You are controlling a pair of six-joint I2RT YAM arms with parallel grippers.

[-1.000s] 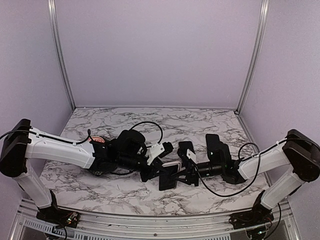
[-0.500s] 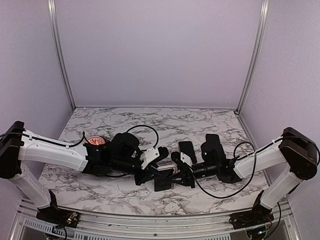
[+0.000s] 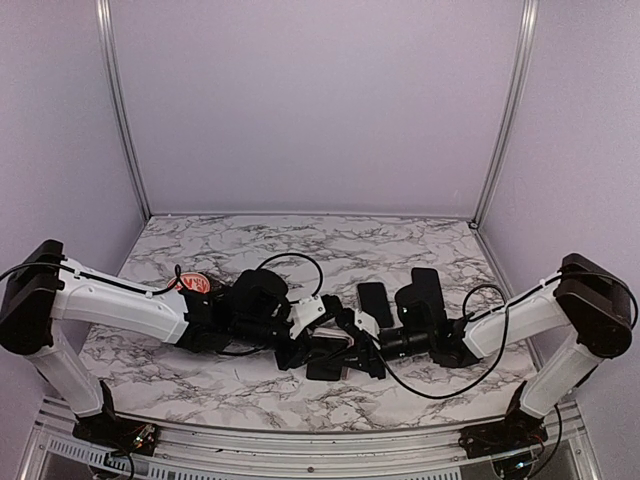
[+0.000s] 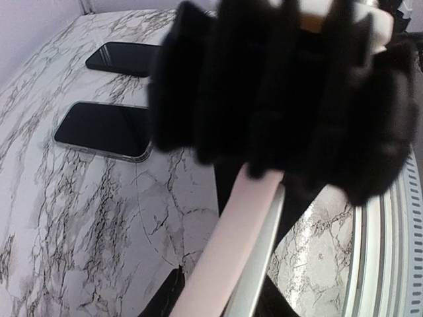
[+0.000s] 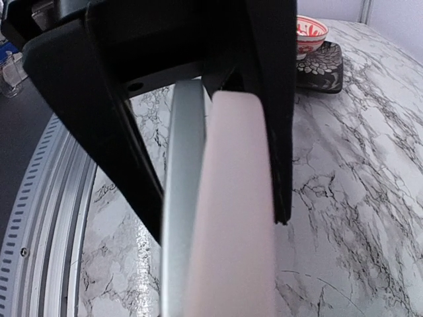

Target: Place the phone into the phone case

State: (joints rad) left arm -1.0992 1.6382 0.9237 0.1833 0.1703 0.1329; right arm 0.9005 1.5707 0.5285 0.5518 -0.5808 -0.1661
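A phone with a silver edge (image 5: 180, 198) lies against a pale pink phone case (image 5: 234, 218), the two held on edge between both grippers low over the table's middle front (image 3: 326, 352). My left gripper (image 3: 304, 346) is opening at the pair from the left; its wrist view shows the pink case (image 4: 228, 251) and the silver edge (image 4: 261, 264) running between its dark fingers. My right gripper (image 3: 358, 344) is shut on the same pair from the right, with black fingers (image 5: 271, 99) on both sides. Whether the phone is seated in the case is hidden.
Two other dark phones lie flat on the marble behind, a nearer one (image 4: 106, 129) and a farther one (image 4: 125, 58); one shows from above (image 3: 375, 298). A red-patterned bowl (image 5: 310, 28) sits on a dark coaster (image 5: 320, 66) at the left (image 3: 195, 284). A metal rail runs along the front edge (image 4: 390, 251).
Both grippers have stayed close together at the table's front middle. The phone and case have turned from a tilted, face-showing pose to a more upright one between them.
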